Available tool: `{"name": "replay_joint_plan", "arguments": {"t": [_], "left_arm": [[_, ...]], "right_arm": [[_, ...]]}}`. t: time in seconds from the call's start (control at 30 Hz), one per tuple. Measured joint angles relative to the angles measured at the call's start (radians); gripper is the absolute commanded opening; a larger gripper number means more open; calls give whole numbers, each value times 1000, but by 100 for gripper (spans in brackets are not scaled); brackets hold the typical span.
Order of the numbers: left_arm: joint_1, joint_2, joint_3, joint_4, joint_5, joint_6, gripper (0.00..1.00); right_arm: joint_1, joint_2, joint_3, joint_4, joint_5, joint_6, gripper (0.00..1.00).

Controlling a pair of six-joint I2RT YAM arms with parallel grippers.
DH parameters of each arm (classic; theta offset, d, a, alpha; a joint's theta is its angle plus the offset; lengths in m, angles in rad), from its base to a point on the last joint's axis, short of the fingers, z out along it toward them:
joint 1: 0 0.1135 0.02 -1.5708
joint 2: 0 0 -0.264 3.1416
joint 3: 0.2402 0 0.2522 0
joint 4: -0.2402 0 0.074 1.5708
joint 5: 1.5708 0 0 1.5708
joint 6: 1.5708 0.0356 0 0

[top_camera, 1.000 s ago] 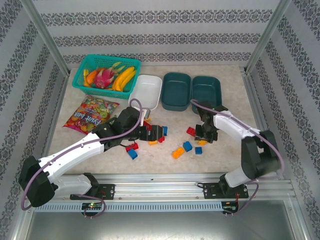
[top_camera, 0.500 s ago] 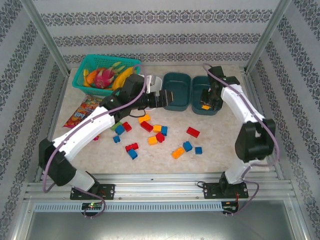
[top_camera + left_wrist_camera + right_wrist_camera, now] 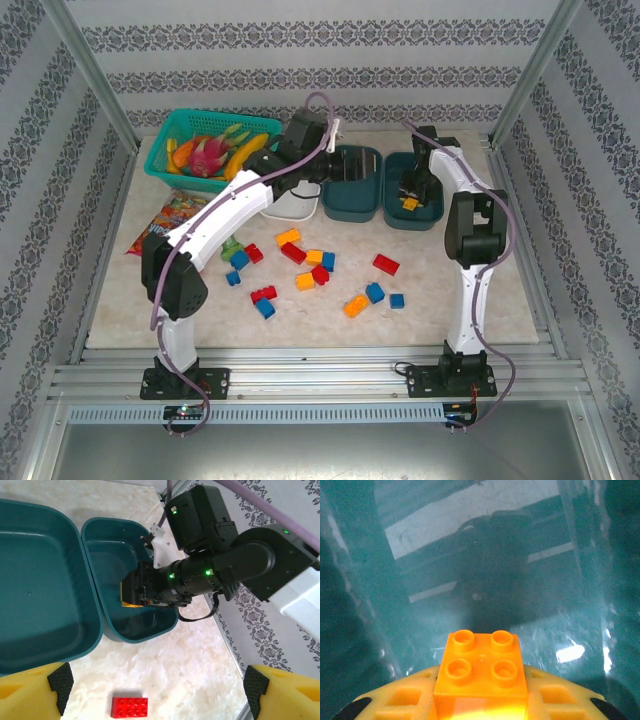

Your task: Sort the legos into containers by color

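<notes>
Tub (image 3: 432, 178): lego (image 3: 481, 667) in right end effector (image 3: 480, 702)

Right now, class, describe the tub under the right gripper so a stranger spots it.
From the turquoise fruit basket far left on the table, go right past the white tub and the first teal tub. Next comes the right teal tub. Unlike its twin, the right gripper is in it holding an orange brick.

Dark teal rounded plastic tub (image 3: 410, 595): glossy, reflective. Orange four-stud plastic brick (image 3: 481, 672): smooth, satin. Cream marbled tabletop (image 3: 190, 665): smooth.
</notes>
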Motion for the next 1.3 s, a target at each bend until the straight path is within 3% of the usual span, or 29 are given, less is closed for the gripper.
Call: {"name": "replay_joint_plan", "arguments": {"t": [0.17, 0.27, 0.47, 0.63, 0.8, 0.97, 1.17, 1.3], "left_arm": [[0, 26, 34, -35, 2, 7, 89], [0, 26, 34, -55, -5, 9, 88], [0, -19, -21, -93, -56, 10, 88], [7, -196, -198, -137, -122, -9, 88], [55, -416, -382, -198, -200, -53, 88], [113, -610, -608, -281, -287, -121, 87], [135, -754, -888, -393, -360, -206, 87], [190, -760, -1048, -408, -349, -235, 87]], "right_arm": [[0, 72, 85, -45, -9, -5, 58], [0, 74, 99, -66, -13, -8, 66], [6, -24, 98, -73, -13, -6, 67], [43, -344, -8, 4, -10, 1, 67], [169, -751, -266, 158, -9, 4, 70], [338, -1036, -643, 355, -67, -11, 73], [594, -1202, -1099, 610, -160, -47, 78], [708, -1230, -1257, 708, -177, -51, 78]]}}
